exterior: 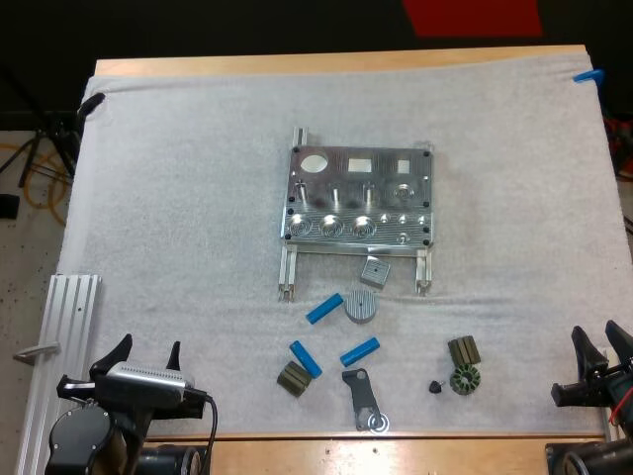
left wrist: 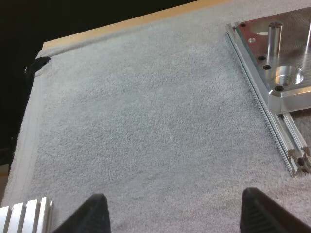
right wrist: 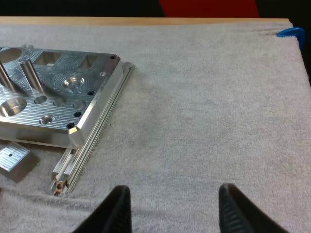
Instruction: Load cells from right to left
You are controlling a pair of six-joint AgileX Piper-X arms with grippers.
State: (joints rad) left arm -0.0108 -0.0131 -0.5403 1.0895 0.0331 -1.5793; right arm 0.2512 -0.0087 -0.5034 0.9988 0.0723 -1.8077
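Note:
A metal fixture (exterior: 359, 198) with round sockets along its near edge lies in the middle of the white mat, resting on two rails. Three blue cylinders (exterior: 323, 308) (exterior: 305, 358) (exterior: 359, 351) lie just in front of it, among small dark parts. My left gripper (exterior: 148, 353) is open at the near left corner, far from the fixture (left wrist: 279, 73); its fingertips (left wrist: 95, 211) stand apart over bare mat. My right gripper (exterior: 603, 346) is open at the near right edge, with the fixture's corner (right wrist: 73, 104) ahead of it and nothing between its fingers (right wrist: 119, 206).
Near the cylinders lie a grey disc (exterior: 362, 306), a small metal block (exterior: 374, 270), a dark bracket (exterior: 363, 398), two ribbed dark pieces (exterior: 463, 350) (exterior: 292, 378) and a toothed ring (exterior: 463, 380). An aluminium rail (exterior: 61, 336) lies along the mat's left edge.

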